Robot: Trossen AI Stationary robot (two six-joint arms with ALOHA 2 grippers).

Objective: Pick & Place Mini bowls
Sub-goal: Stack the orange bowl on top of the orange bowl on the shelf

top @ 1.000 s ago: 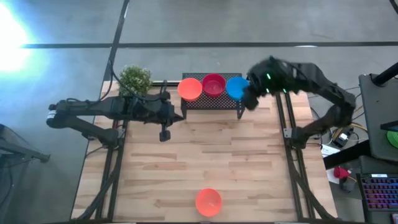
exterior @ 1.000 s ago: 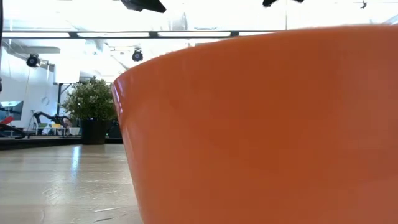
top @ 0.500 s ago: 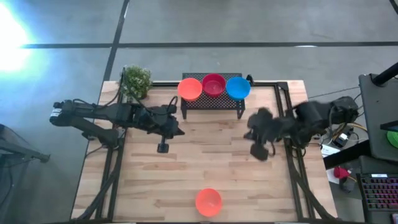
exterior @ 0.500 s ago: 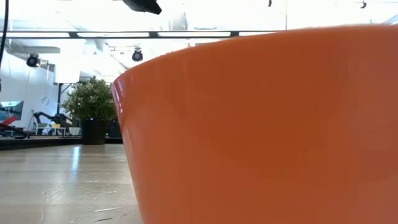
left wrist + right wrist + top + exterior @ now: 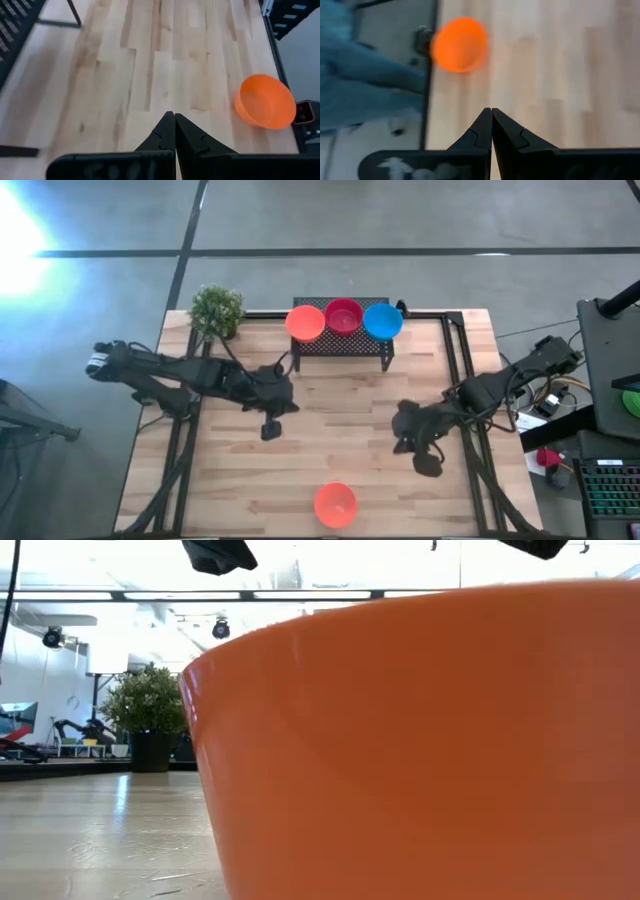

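Observation:
Three mini bowls, orange (image 5: pixel 305 322), crimson (image 5: pixel 343 315) and blue (image 5: pixel 382 321), sit side by side on top of the black mesh rack (image 5: pixel 340 345) at the table's far edge. A fourth bowl, orange (image 5: pixel 335 504), stands upright on its base at the near edge. It fills the low view (image 5: pixel 420 740) and shows in both wrist views (image 5: pixel 265 101) (image 5: pixel 459 44). My left gripper (image 5: pixel 270 430) hangs shut over the table's left middle. My right gripper (image 5: pixel 428 465) hangs shut over the right middle. Both are above the wood and hold nothing.
A small green potted plant (image 5: pixel 217 310) stands at the far left corner beside the rack. Bare wooden tabletop (image 5: pixel 340 420) lies between the two grippers and between the rack and the near orange bowl. Dark frame rails run along both sides (image 5: pixel 470 430).
My right gripper has swung away from the blue bowl on the rack, toward the table's near edge, sinking and tipping downward, staying shut. My left gripper has drifted toward the near edge and slightly down, also shut. The bowls have not moved.

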